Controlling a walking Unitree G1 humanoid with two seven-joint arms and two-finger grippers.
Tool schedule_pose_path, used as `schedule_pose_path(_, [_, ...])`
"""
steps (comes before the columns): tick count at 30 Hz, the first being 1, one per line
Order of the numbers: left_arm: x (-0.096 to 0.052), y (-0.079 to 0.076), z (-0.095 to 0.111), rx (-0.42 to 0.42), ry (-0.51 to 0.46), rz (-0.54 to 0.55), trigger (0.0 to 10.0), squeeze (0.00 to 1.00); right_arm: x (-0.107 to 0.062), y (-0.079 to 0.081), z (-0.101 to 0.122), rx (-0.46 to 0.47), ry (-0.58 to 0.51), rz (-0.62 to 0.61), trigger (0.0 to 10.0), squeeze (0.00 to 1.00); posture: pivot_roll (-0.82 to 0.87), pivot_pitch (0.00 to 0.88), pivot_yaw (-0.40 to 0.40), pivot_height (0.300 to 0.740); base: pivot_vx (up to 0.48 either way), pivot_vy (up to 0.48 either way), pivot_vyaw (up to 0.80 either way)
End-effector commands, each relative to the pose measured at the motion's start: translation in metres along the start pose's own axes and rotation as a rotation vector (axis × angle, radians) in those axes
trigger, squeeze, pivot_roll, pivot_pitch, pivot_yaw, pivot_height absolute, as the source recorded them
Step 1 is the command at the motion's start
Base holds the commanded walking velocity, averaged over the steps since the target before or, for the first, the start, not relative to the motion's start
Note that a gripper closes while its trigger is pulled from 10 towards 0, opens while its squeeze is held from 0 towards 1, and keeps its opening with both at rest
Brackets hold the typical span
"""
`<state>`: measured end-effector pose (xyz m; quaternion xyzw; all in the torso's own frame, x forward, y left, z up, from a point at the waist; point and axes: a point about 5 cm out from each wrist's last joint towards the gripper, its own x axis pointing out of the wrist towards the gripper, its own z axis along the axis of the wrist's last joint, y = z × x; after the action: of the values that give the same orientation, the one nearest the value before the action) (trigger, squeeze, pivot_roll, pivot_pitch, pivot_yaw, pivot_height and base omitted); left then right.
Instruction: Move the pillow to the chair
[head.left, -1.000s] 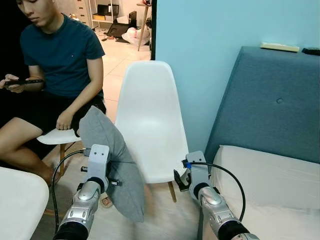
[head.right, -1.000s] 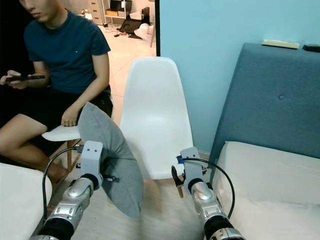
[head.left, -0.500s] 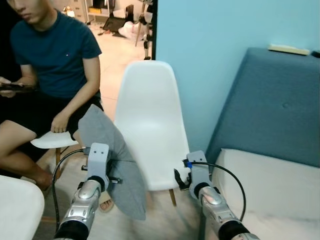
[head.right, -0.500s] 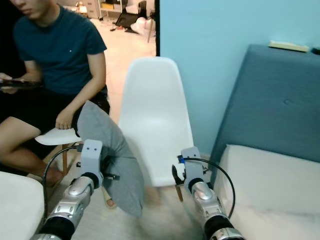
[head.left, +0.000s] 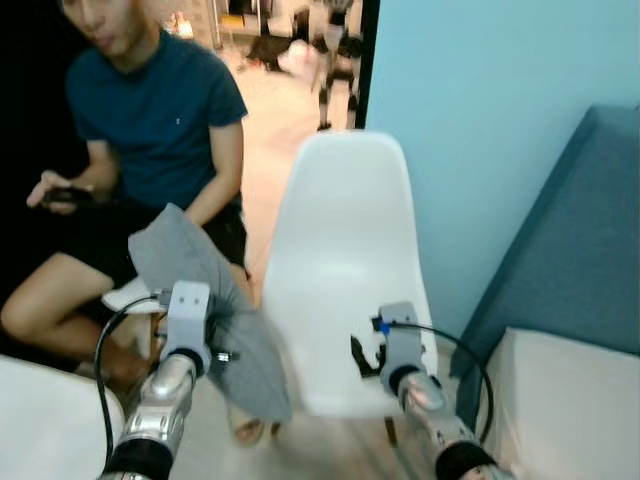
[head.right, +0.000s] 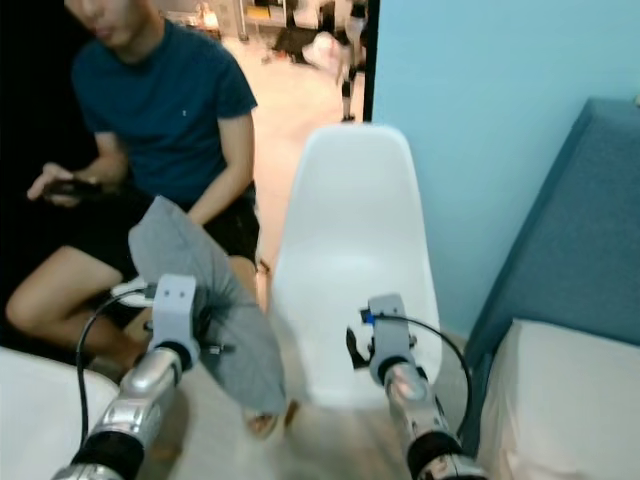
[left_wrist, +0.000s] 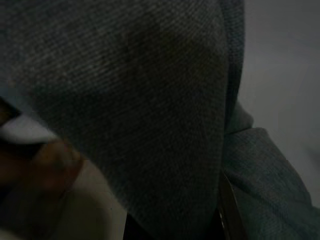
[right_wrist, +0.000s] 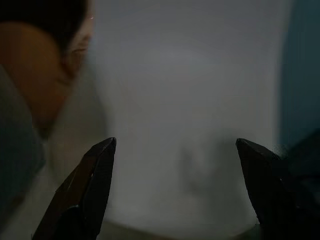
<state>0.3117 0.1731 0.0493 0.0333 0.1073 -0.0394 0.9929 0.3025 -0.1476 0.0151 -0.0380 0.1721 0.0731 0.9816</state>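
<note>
A grey pillow (head.left: 205, 310) hangs tilted in front of me, held by my left gripper (head.left: 215, 345), which is shut on its lower middle. Its cloth (left_wrist: 125, 100) lies close against the left wrist camera. The white plastic chair (head.left: 345, 290) stands just right of the pillow, seat facing me. My right gripper (right_wrist: 180, 190) is open, its black fingertips (right_wrist: 92, 180) spread wide before the chair's white seat (right_wrist: 190, 115). The right arm (head.left: 400, 360) hovers over the seat's front edge. Everything is blurred by motion.
A person in a dark teal shirt (head.left: 150, 110) sits on a stool at the left, holding a phone (head.left: 65, 195), knees close behind the pillow. A blue sofa (head.left: 590, 250) with a white cushion (head.left: 570, 410) is at the right. A white surface (head.left: 40, 420) lies at the lower left.
The camera has swung left and nearer, so the chair and person sit more to the right and look bigger. Both arms have moved with it; the pillow stays held.
</note>
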Motion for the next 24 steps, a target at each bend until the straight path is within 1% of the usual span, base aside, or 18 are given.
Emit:
schedule_pose_path(1, [0.0032, -0.0005, 0.0117, 0.017, -0.058, -0.018, 10.0, 0.00, -0.0020, 0.0001, -0.0042, 0.025, 0.004, -0.017, 10.0, 0.00, -0.01, 0.033, 0.021, 0.740, 0.319, 0.000, -0.80])
schedule_pose_path(4, [0.0035, -0.0015, 0.0113, 0.021, -0.055, -0.029, 10.0, 0.00, -0.0030, -0.0006, -0.0063, 0.025, 0.008, -0.029, 10.0, 0.00, -0.02, 0.030, 0.029, 0.740, 0.315, 0.000, -0.15])
schedule_pose_path(6, [0.0042, -0.0036, 0.0107, 0.024, -0.050, -0.043, 10.0, 0.00, -0.0043, -0.0009, -0.0073, 0.006, 0.002, -0.036, 10.0, 0.00, -0.02, 0.028, 0.036, 0.740, 0.309, 0.000, 0.00])
schedule_pose_path(13, [0.0059, -0.0074, 0.0119, 0.035, -0.051, -0.060, 10.0, 0.00, -0.0056, -0.0009, -0.0090, 0.008, 0.001, -0.036, 10.0, 0.00, -0.02, 0.022, 0.036, 0.740, 0.301, 0.000, 0.00])
schedule_pose_path(18, [0.0054, -0.0075, 0.0112, 0.038, -0.051, -0.064, 10.0, 0.00, -0.0059, -0.0001, -0.0092, 0.010, -0.002, -0.034, 10.0, 0.00, -0.02, 0.020, 0.032, 0.740, 0.280, 0.000, 0.00])
schedule_pose_path(24, [0.0042, -0.0087, 0.0080, 0.035, -0.039, -0.068, 10.0, 0.00, -0.0049, 0.0008, -0.0071, 0.006, -0.009, -0.029, 10.0, 0.00, -0.02, 0.020, 0.025, 0.740, 0.000, 0.000, 0.00])
